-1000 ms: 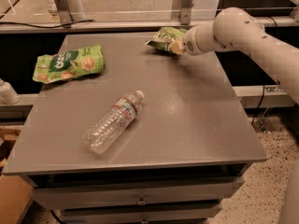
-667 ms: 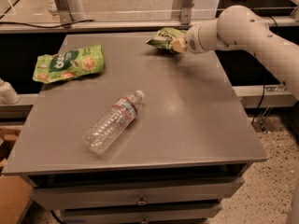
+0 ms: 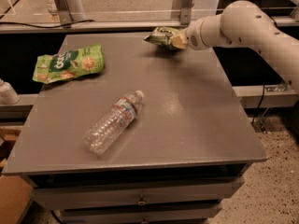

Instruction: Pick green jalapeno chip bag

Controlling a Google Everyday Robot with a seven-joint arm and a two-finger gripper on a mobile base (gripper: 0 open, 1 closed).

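We see the pincer [image 3: 177,40] clamped on the green jalapeno chip bag's [image 3: 160,35] right end, over the bench's [image 3: 187,125] far edge.

No text is legible. Pale characters in the dark oval on the bright lime-green snack bag [image 3: 70,63], upper left, are unreadable, as is the print on the small crinkled green jalapeno chip bag [image 3: 160,35] clasped by the gripper [image 3: 175,39], top centre.

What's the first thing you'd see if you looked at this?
The white robot arm reaches in from the right, its tool at the green jalapeno chip bag by the table's far edge. A clear bottle lies on its side mid-table, a lime-green bag at far left.
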